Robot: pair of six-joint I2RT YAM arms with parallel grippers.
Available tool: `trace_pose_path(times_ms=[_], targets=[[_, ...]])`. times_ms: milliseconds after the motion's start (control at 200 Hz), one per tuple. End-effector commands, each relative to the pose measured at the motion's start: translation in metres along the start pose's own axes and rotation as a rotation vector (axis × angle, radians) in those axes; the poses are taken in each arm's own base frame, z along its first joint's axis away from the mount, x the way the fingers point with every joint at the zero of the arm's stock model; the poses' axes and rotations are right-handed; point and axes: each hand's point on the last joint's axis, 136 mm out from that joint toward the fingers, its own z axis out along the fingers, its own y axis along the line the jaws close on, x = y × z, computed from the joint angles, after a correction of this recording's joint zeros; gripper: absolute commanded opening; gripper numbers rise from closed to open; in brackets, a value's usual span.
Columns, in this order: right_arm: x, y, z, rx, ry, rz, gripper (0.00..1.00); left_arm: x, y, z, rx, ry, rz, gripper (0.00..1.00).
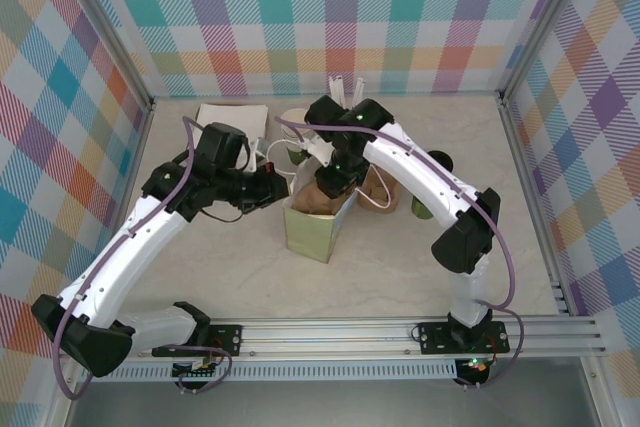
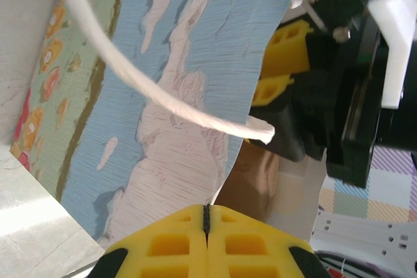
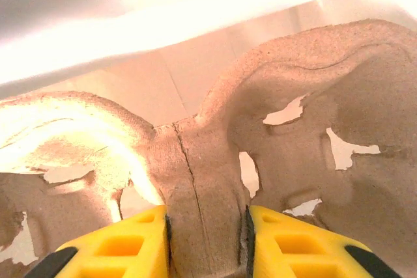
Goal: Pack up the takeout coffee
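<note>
Both hands clamped: left hand (image 2: 207, 211) on the paper bag (image 2: 182, 96) rim, right hand (image 3: 207, 219) on the pulp carrier (image 3: 365, 83) middle ridge

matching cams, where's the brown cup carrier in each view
top external: cup carrier at centre, at the bag's mouth
left wrist: cup carrier likely the brown patch right of centre
right wrist: cup carrier across the frame, pinched by the right claw
shared landmark: right claw's yellow fingers

White arms (image 1: 130, 247), black joints (image 1: 222, 147), purple cables (image 1: 509, 257)
</note>
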Motion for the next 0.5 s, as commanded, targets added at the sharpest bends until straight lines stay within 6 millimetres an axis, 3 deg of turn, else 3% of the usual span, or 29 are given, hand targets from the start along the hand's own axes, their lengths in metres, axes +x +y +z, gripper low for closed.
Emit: trace_pose_path(times_ms=[0, 290, 495], targets=[[0.0, 0.01, -0.003, -0.019, -0.005, -0.067, 0.31, -0.014, 0.001, -0.003, 0.008, -0.043, -0.032, 0.0], [-0.001, 0.018, -0.015, -0.028, -0.045, -0.095, 0.31, -0.018, 0.01, -0.002, -0.007, -0.043, -0.063, 0.0], [0.003, 0.019, -0.013, -0.036, -0.036, -0.095, 0.31, -0.017, 0.019, 0.001, -0.029, -0.044, -0.068, 0.0]])
